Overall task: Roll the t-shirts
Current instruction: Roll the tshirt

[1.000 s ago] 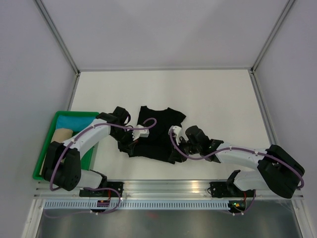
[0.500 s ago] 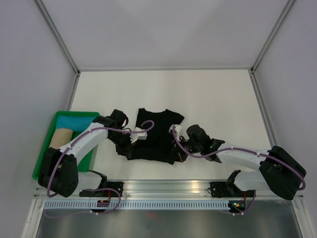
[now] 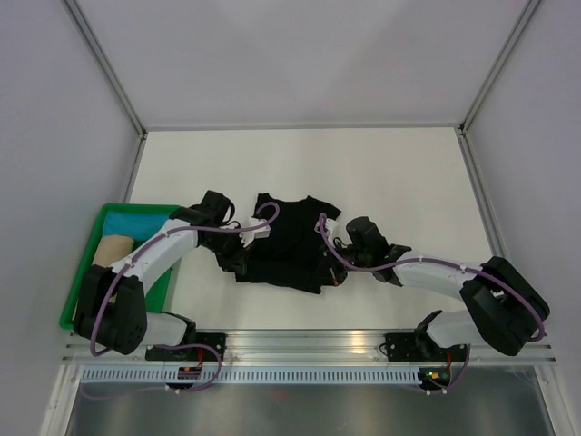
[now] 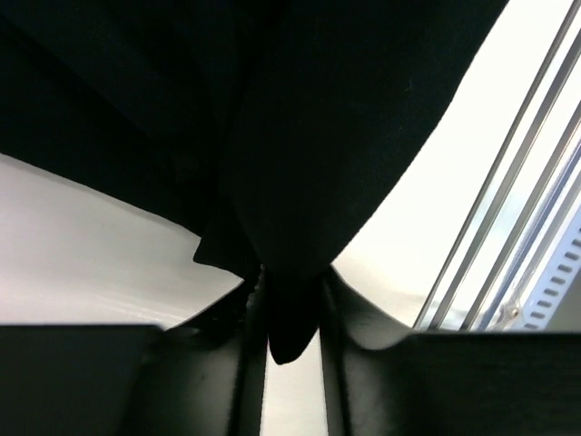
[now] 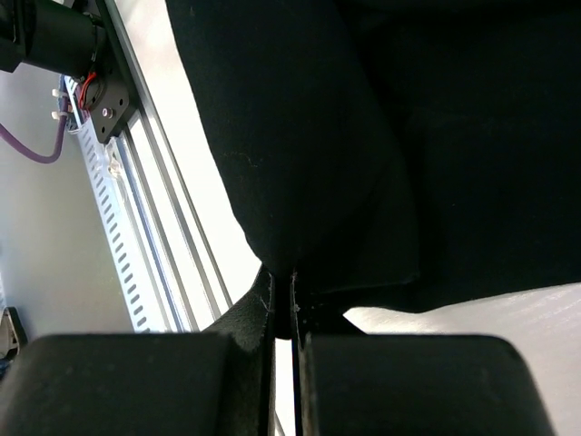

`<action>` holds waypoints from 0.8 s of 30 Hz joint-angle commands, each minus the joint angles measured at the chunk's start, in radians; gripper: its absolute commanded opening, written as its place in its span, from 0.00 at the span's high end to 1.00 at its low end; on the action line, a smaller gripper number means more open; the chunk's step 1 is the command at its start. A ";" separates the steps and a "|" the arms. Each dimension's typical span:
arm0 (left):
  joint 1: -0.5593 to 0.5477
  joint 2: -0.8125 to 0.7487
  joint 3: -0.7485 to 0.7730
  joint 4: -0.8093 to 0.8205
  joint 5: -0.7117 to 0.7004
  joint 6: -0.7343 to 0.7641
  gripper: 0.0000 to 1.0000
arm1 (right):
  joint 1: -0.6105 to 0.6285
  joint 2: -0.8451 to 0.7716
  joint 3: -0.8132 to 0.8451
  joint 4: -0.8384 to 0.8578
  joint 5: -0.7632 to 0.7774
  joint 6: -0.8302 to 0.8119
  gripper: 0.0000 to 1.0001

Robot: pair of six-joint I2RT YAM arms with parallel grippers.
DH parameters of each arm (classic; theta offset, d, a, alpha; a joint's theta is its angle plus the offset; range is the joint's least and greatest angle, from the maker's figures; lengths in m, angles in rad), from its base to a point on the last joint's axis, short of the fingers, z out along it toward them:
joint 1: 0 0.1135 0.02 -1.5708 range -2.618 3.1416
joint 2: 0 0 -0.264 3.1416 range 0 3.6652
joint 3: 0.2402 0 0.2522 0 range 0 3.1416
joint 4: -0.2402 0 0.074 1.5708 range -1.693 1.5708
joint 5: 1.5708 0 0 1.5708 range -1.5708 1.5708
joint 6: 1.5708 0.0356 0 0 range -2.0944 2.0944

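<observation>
Cloth has bunched up: the black t-shirt (image 3: 289, 247), near the table's front edge, lies shorter than a second ago. The right gripper (image 5: 290, 282) has clamped onto its edge. The left gripper (image 4: 290, 295) has cloth between fingers that seem to be closing; held or not, I cannot tell. Rolling has barely begun. The green tray (image 3: 80, 283) sits well apart at the left edge.

The black t-shirt (image 4: 345, 136) is cut off by the top edge in both wrist views.
</observation>
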 commanded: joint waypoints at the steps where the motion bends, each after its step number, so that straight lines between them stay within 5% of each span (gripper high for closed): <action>1: 0.008 0.027 0.043 0.060 0.039 -0.058 0.81 | -0.027 0.014 0.028 0.034 -0.073 0.004 1.00; 4: 0.011 0.042 0.047 0.053 0.039 -0.059 0.97 | -0.058 0.013 0.023 0.032 -0.102 0.004 1.00; 13: 0.008 -0.180 -0.017 -0.264 0.133 0.068 0.98 | -0.009 -0.108 -0.047 -0.100 -0.186 0.053 1.00; 15: 0.008 -0.186 -0.031 -0.214 0.093 0.036 0.98 | -0.007 -0.125 -0.063 -0.087 -0.195 0.054 1.00; 24: 0.030 0.157 0.072 0.004 -0.045 -0.114 0.95 | -0.177 0.170 0.022 -0.058 -0.228 -0.005 0.95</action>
